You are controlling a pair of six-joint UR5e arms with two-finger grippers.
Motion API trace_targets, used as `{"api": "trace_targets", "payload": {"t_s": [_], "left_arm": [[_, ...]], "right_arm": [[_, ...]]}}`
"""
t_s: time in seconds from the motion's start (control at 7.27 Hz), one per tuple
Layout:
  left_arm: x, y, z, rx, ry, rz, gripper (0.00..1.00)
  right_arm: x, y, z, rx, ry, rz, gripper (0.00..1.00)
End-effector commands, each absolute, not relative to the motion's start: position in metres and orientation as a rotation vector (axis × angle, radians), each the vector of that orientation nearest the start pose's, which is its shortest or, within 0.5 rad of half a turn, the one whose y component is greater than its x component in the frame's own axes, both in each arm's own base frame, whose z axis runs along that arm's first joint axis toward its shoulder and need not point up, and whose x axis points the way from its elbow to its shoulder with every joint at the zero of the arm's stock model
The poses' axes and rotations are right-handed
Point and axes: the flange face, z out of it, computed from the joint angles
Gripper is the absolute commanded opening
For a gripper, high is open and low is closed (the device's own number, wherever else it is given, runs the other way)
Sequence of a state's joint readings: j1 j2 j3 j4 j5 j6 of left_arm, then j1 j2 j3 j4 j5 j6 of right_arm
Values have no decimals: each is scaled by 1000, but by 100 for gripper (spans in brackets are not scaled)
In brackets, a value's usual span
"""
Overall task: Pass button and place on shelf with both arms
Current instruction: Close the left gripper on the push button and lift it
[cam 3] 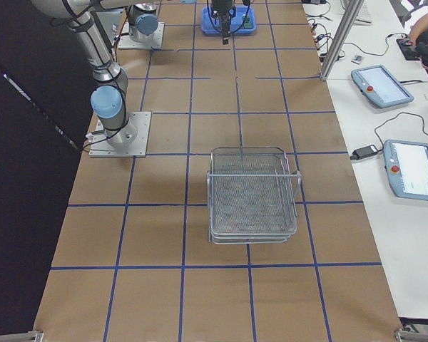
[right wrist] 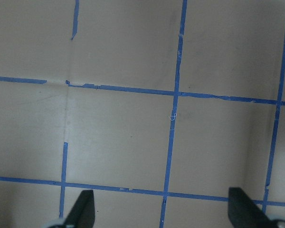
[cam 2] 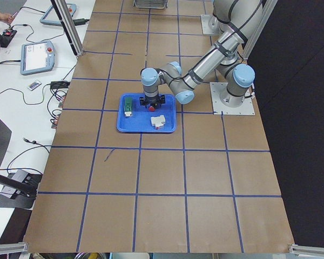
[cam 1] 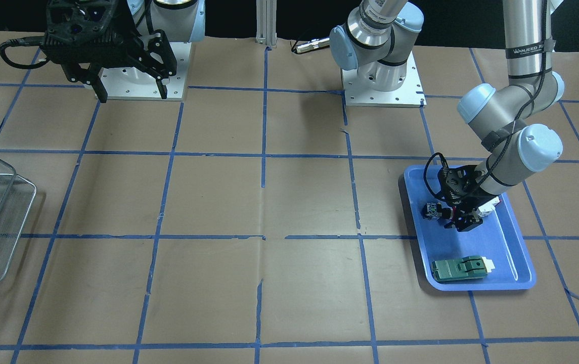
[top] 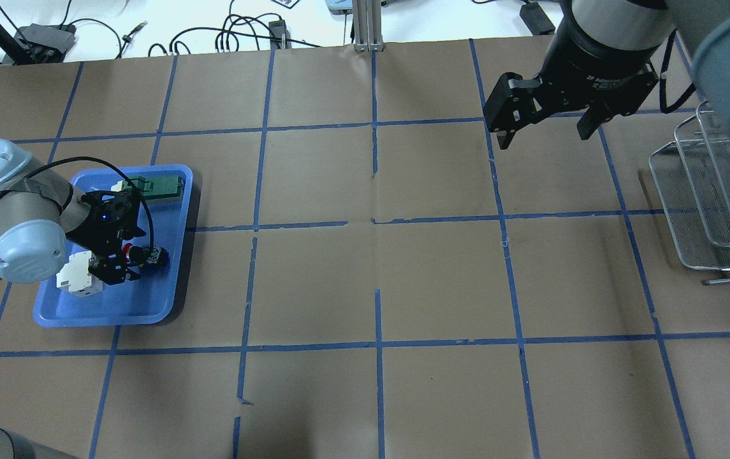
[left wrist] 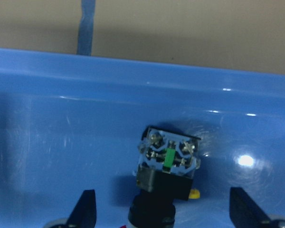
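1. The left claw [left wrist: 165,209] is spread wide and points down into the blue tray [top: 138,301]. Its two fingertips [left wrist: 85,211] stand clear on either side of the button [left wrist: 168,164] and do not grip it.
2. The button lies on its side on the tray floor, near the tray's inner long rim. Its terminal end points away from the claw, and its cap end sits between the fingertips.
3. In the same tray, a white breaker block [top: 76,275] lies just beside the left claw, on the robot's side. A green flat module [top: 159,185] lies at the far end, apart from both.
4. The right claw [top: 544,137] is also spread wide and holds nothing. It hangs high above the brown-papered counter [top: 371,287], well apart from the tray.
5. The shelf [top: 690,210] stands at the counter's right end, beside the right arm [top: 613,38], with no button in its trays.
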State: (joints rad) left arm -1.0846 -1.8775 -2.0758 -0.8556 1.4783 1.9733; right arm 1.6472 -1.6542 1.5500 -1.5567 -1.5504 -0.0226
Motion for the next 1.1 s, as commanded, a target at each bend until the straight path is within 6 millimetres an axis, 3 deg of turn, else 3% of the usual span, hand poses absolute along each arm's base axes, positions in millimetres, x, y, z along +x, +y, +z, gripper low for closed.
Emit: {"api": "trace_targets", "payload": {"t_s": [0.0, 0.14, 0.41, 0.69, 0.96], "left_arm": [[104, -499, 175, 2271, 2327, -102, 43], [105, -499, 177, 2265, 2319, -102, 5], [103, -501, 193, 2188, 2352, -116, 0], [92, -501, 228, 1861, 2556, -152, 0], [56, -496, 265, 1688, 2671, -178, 0]], "right_arm": [[169, -449, 536, -149, 3115, -126, 100], [171, -448, 537, -154, 3114, -135, 100], [172, -444, 535, -137, 3106, -87, 100], [161, -455, 536, -117, 3094, -125, 100], [105, -474, 545, -84, 3065, -221, 100]]}}
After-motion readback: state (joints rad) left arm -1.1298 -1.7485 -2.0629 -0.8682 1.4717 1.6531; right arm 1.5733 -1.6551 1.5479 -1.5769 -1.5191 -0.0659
